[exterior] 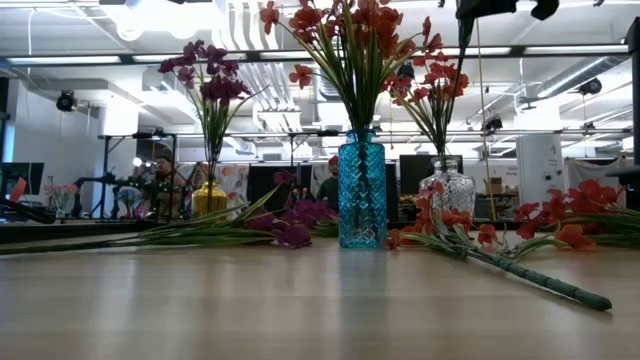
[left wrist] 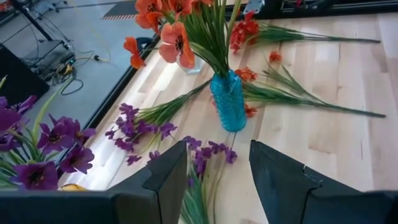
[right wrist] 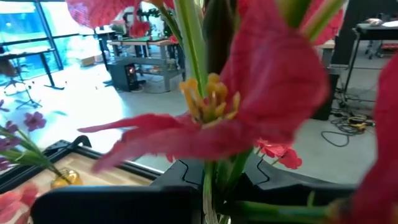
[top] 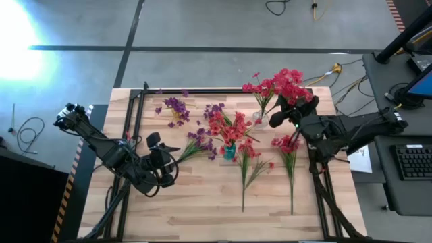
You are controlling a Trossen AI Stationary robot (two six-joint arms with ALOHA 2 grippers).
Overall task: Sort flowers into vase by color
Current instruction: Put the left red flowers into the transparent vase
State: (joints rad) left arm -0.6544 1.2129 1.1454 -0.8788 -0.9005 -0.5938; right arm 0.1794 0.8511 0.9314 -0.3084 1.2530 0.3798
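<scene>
Overhead and wrist views of the sorting layout. The left pincer (top: 162,150) hovers well above the tabletop (top: 202,209) with its two fingers (left wrist: 168,180) partly open and nothing between them. The loose purple sprig (top: 197,145) lies just beyond the fingertips, toward the blue vase (top: 229,151); its long axis runs roughly in line with the pincer's reach, stem end nearest the fingers and blossoms at the far end, close beside the vase. The left arm is plainly the nearer one to this sprig, and a grasp would probably need the fingers turned across the stem.

The right pincer (top: 290,113) is at the far right of the tabletop, at the clear vase (top: 263,116) of red flowers (top: 283,84); its wrist view shows a green stem (right wrist: 214,186) running down between the dark fingers, but whether they grip it cannot be told. Two red sprigs (top: 289,158) lie loose on the tabletop between the blue vase and the right arm, stems pointing toward the near edge. A yellow vase (top: 175,116) at the far left holds purple blossoms (top: 175,104).
</scene>
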